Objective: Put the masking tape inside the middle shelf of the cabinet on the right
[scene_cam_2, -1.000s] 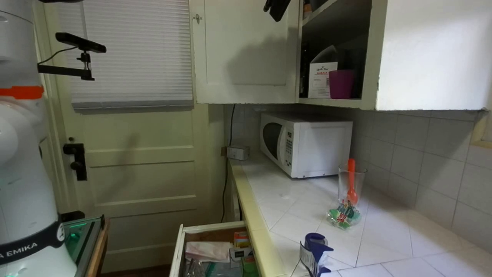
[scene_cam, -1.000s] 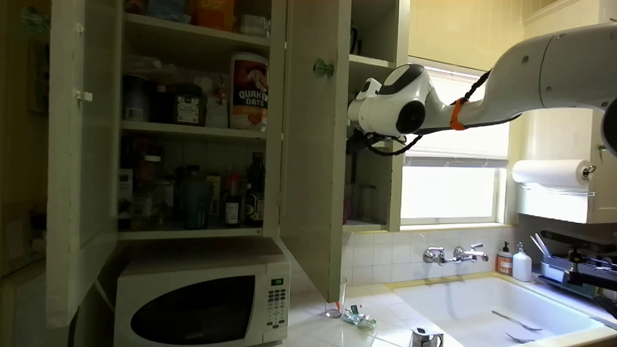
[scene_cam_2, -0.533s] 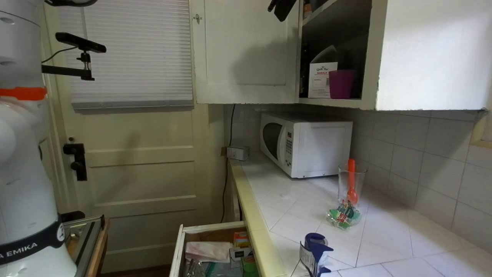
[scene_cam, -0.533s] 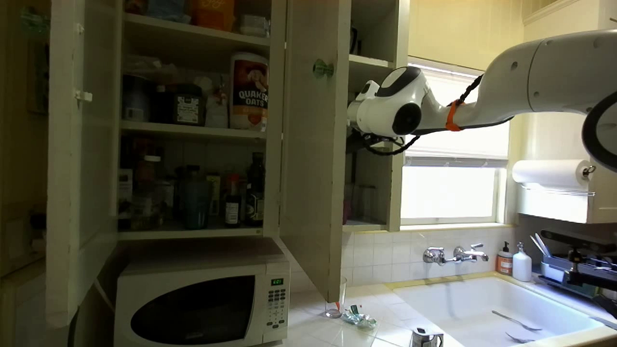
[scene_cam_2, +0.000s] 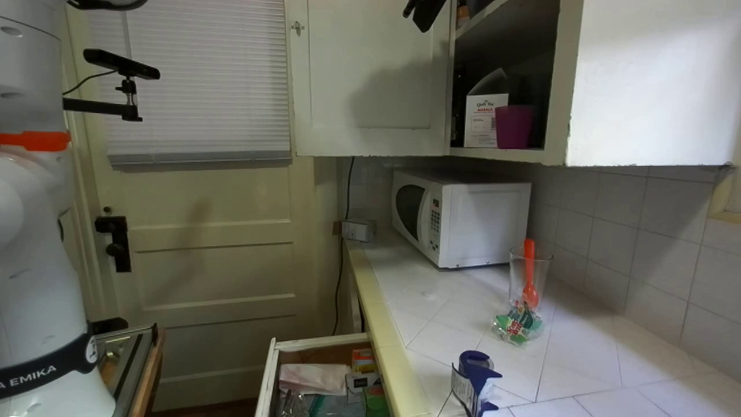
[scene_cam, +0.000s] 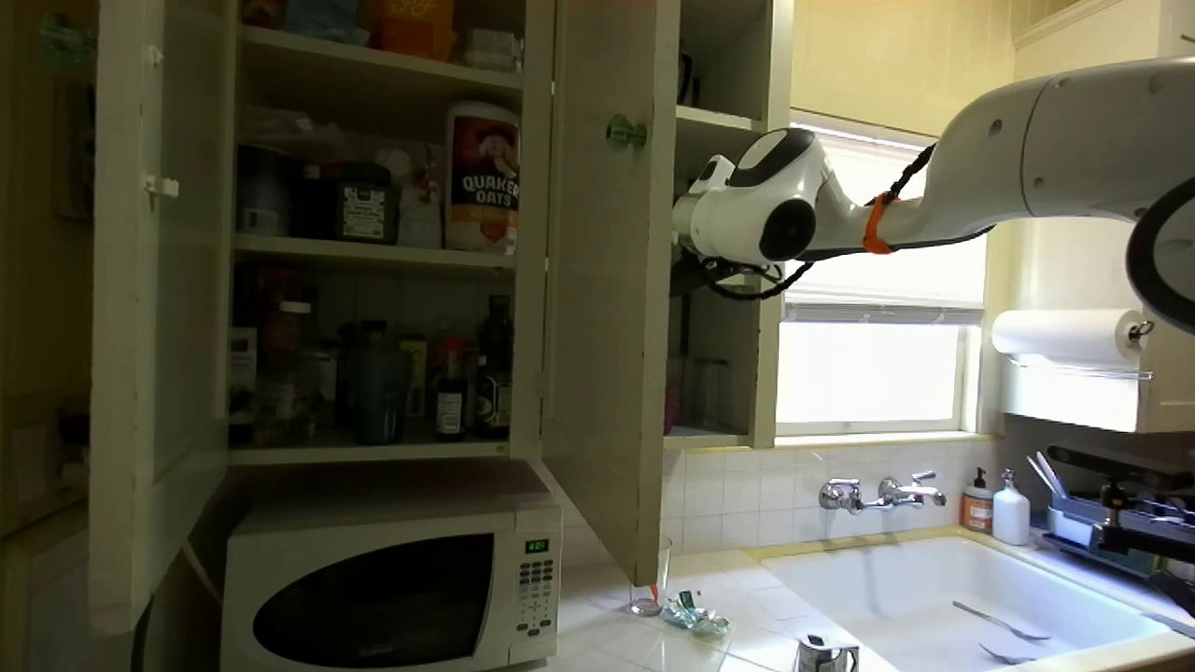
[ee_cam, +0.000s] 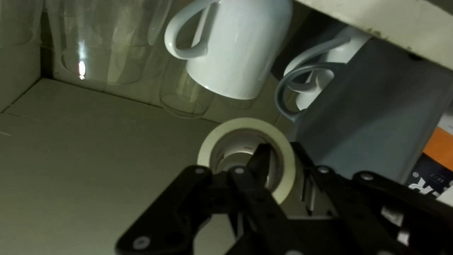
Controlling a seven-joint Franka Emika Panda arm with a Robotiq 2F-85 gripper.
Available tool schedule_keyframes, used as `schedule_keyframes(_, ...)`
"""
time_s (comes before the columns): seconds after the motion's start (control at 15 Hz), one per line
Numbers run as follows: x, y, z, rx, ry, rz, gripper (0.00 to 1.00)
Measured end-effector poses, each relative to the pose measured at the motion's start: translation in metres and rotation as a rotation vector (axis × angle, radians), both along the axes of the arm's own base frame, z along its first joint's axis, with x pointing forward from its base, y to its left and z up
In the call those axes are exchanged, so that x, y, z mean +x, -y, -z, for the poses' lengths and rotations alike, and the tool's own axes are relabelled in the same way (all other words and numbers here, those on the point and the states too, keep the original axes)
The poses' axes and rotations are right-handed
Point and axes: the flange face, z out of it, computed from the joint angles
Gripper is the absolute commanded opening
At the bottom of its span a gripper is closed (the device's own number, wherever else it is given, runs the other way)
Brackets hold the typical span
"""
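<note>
Mugs point(ee_cam: 242, 49) and glasses point(ee_cam: 102, 63) are arrayed across the far background. Nearer, the masking tape point(ee_cam: 237, 143) is clasped by its rim in the gripper point(ee_cam: 281, 152), which was nudged slightly toward the cabinet point(scene_cam_2: 642, 87), then halted; placement is judged close.

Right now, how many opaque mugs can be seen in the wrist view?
3: white mug at top centre; gray mug to its right; second white mug partly hidden behind the gray one. Others may be hidden.

White microwave point(scene_cam_2: 485, 223) stands on the tiled bench point(scene_cam_2: 584, 359). Drinking glass point(scene_cam_2: 542, 278) near it holds an orange spoon point(scene_cam_2: 529, 272); crumpled packet point(scene_cam_2: 517, 325) lies just beside the glass. Two metal utensils point(scene_cam: 999, 621) lie in the sink point(scene_cam: 887, 602).
</note>
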Motion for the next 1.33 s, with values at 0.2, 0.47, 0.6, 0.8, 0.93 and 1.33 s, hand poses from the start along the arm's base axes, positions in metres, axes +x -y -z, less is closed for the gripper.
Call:
schedule_keyframes(0.2, 0.001, 0.001, 0.001, 0.000, -0.002, 0.002, 0.05)
schedule_keyframes(0.47, 0.004, 0.009, 0.008, 0.017, -0.017, 0.015, 0.05)
schedule_keyframes(0.6, 0.005, 0.016, 0.013, 0.042, -0.028, 0.025, 0.05)
schedule_keyframes(0.8, 0.007, 0.020, 0.021, 0.093, -0.046, 0.025, 0.05)
schedule_keyframes(0.93, 0.006, 0.022, 0.024, 0.131, -0.065, 0.010, 0.05)
schedule_keyframes(1.33, 0.002, 0.033, 0.027, 0.211, -0.107, -0.015, 0.05)
